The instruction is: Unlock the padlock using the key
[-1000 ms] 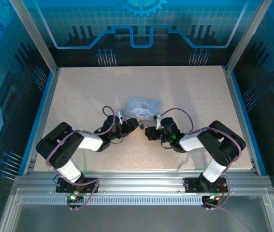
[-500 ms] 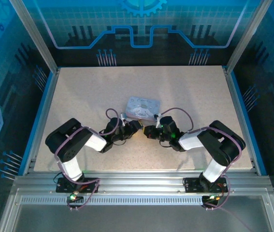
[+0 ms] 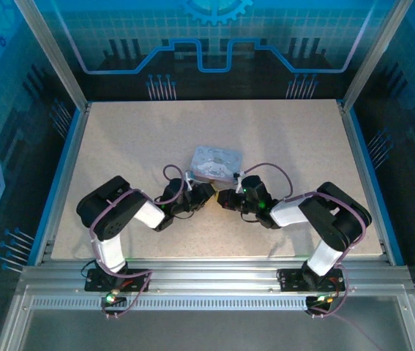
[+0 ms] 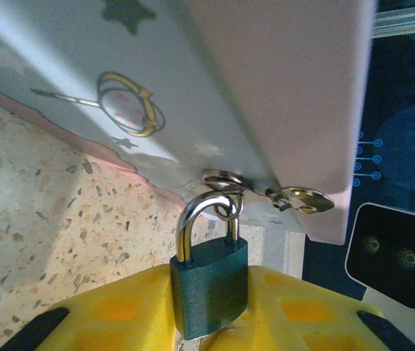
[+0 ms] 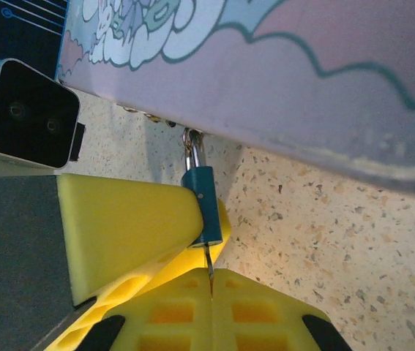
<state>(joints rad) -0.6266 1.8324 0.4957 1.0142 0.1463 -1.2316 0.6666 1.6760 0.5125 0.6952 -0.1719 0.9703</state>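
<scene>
The padlock (image 4: 208, 289) hung by its thin silver shackle (image 4: 191, 223) from a small metal loop (image 4: 222, 180) on the side of the pale printed tin (image 4: 266, 88) that faced the near edge. The tin lay about the middle of the counter (image 4: 31, 219), roughly midway between its left and right edges. The left pincer (image 4: 208, 314) was closed on the lock's dark blue-green body, with a yellow pad against it on either side. Both legs of the shackle went down into the body. The right pincer (image 5: 211, 287) was fully shut, its two yellow pads meeting in a tight seam with the key (image 5: 208, 265) nipped between them (only a thin dark sliver of it showed). That sliver ran straight from the seam up to the underside of the lock and met it there; how far it sat in the keyhole could not be told. From above, the two pincers faced each other tip to tip, just on the near side of the tin.
</scene>
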